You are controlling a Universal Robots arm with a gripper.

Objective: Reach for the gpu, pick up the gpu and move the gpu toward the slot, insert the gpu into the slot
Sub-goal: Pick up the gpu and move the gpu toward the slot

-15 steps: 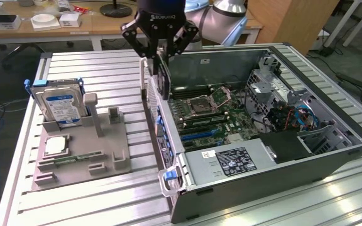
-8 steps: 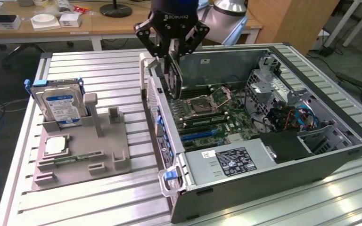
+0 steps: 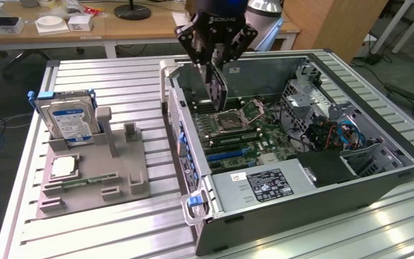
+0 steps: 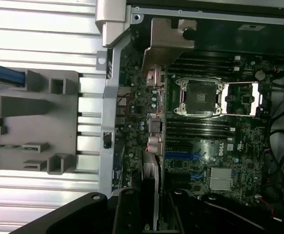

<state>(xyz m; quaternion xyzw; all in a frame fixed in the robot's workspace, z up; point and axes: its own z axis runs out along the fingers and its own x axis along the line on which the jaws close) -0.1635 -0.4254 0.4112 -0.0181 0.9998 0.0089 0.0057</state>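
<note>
My gripper (image 3: 214, 66) hangs over the open computer case, shut on the gpu (image 3: 217, 89). The card is held on edge, dark and thin, its lower end still well above the green motherboard (image 3: 254, 135). In the wrist view the gpu (image 4: 154, 146) runs edge-on away from my gripper (image 4: 154, 207), with its metal end bracket (image 4: 166, 41) at the far end near the case's rear wall. The blue slot (image 3: 225, 155) lies on the motherboard toward the near side of the case; in the wrist view the slot (image 4: 183, 156) sits just beside the card's edge.
The square processor socket (image 3: 237, 114) lies beside the card. A power supply (image 3: 264, 186) fills the case's near end, with cables (image 3: 336, 135) on the exterior view's right. Outside, a grey fixture (image 3: 114, 183) holds a hard drive (image 3: 69, 121), a processor (image 3: 63, 167) and a memory stick (image 3: 84, 182).
</note>
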